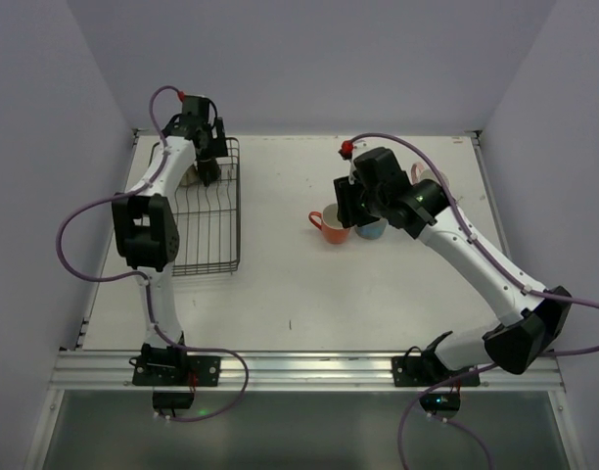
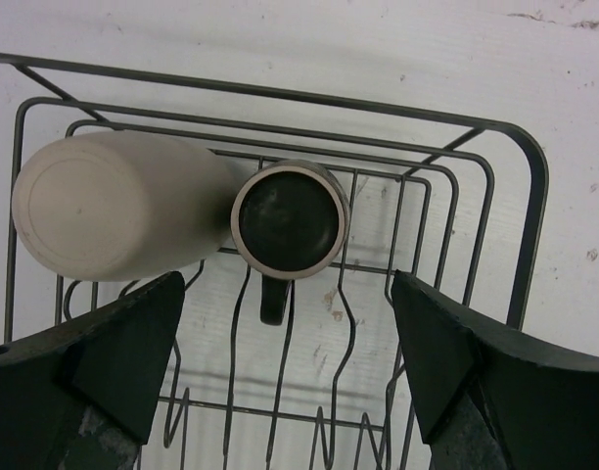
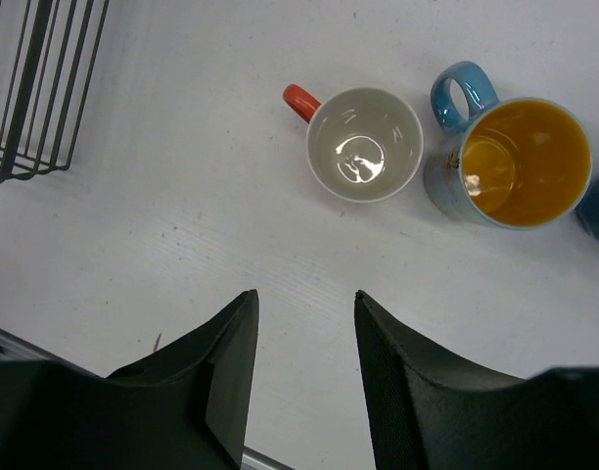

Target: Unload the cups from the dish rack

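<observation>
The left gripper (image 2: 290, 382) is hovering wide open and empty over the dish rack (image 2: 231, 90). The dark cup (image 2: 290, 220) is sitting straight ahead, centred between the jaws, with its handle pointing toward the frame's lower edge. The cream cup (image 2: 114, 206) is leaning against it at upper left, its long axis running left to right. The rack is holding two cups, and the left arm is nearer.

The right gripper (image 3: 304, 382) is hanging half open and empty over the bench (image 3: 182, 225). Three cups are showing there: the orange-red cup (image 3: 365, 144), the light blue cup (image 3: 505, 162) and a blue cup (image 3: 598, 208).
</observation>
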`<action>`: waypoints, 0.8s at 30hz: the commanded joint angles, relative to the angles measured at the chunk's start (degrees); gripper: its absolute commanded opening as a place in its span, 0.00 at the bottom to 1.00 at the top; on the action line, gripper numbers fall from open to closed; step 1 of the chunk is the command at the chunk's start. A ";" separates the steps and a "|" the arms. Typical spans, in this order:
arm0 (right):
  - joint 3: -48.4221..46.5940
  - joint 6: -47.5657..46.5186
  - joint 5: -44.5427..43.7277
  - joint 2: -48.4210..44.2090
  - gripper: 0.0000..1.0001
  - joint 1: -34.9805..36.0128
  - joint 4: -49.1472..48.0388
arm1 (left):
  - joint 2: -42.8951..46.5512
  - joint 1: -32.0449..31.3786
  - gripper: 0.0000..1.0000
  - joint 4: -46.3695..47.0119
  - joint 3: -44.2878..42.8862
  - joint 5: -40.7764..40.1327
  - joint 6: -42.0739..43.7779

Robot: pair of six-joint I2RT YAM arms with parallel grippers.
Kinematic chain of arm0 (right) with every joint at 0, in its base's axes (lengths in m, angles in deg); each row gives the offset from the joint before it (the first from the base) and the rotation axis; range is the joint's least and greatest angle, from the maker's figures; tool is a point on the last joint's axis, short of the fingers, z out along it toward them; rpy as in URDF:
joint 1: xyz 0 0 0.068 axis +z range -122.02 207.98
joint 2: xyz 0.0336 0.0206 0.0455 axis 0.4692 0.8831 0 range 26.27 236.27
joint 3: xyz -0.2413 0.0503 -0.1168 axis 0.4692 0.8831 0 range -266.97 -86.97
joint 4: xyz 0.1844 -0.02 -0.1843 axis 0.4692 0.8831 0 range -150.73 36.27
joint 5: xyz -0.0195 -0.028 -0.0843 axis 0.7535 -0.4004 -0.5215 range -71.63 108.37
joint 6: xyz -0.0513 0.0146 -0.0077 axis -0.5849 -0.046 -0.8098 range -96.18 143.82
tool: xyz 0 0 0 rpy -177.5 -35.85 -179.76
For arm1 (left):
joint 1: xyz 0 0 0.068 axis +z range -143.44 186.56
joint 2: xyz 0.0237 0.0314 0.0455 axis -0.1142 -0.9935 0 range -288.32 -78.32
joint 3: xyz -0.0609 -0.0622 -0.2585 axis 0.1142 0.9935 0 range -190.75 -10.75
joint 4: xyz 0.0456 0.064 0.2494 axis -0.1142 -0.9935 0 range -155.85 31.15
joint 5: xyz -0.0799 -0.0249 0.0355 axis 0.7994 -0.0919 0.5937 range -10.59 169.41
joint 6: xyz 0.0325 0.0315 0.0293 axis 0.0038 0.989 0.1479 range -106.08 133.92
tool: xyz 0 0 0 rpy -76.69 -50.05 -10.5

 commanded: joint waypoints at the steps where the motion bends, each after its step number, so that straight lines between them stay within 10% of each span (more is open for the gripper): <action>1: 1.22 0.86 0.68 -3.10 0.47 0.28 -2.12 | -1.97 -0.35 0.90 0.26 -4.58 -3.03 1.86; 24: 5.01 0.95 0.85 -6.00 0.47 -0.43 -2.65 | -9.53 0.53 0.83 0.61 -9.26 0.22 3.18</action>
